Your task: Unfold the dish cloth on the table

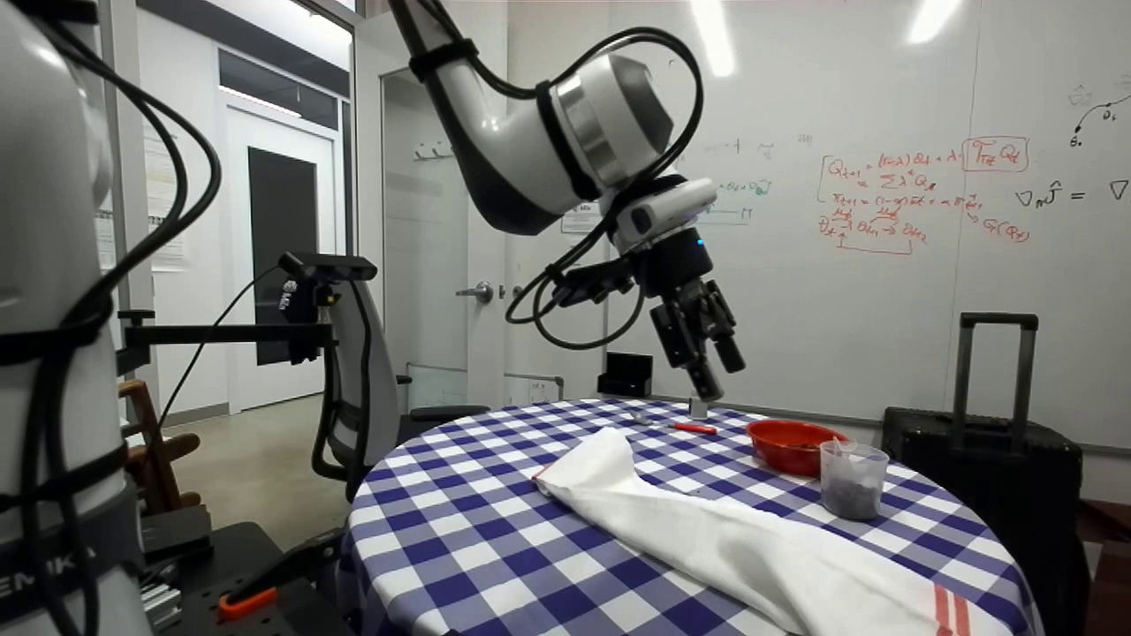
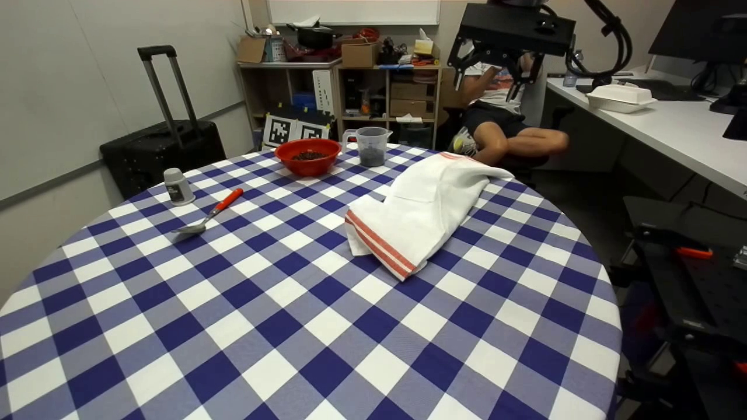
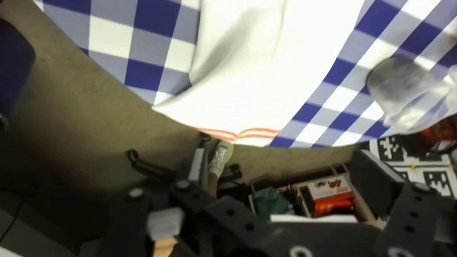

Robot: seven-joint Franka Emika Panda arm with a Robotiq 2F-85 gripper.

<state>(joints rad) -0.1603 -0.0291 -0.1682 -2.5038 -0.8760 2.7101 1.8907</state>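
The dish cloth is white with red stripes at its ends. It lies in a long, folded and rumpled strip in both exterior views (image 1: 733, 539) (image 2: 429, 198) on the blue-and-white checked table (image 2: 262, 326). In the wrist view the cloth (image 3: 264, 71) reaches the table's edge, with a crease through its striped end and a fold along one side. My gripper (image 1: 717, 371) is high above the table, apart from the cloth. Its fingers are spread with nothing between them in an exterior view (image 2: 485, 87) and in the wrist view (image 3: 284, 160).
A red bowl (image 2: 308, 166) with dark contents and a clear measuring cup (image 2: 373, 146) stand beside the cloth. A red-handled spoon (image 2: 227, 201) and a small grey container (image 2: 178, 188) are farther off. A person (image 2: 496, 116) sits beyond the table, near a white desk (image 2: 688, 128).
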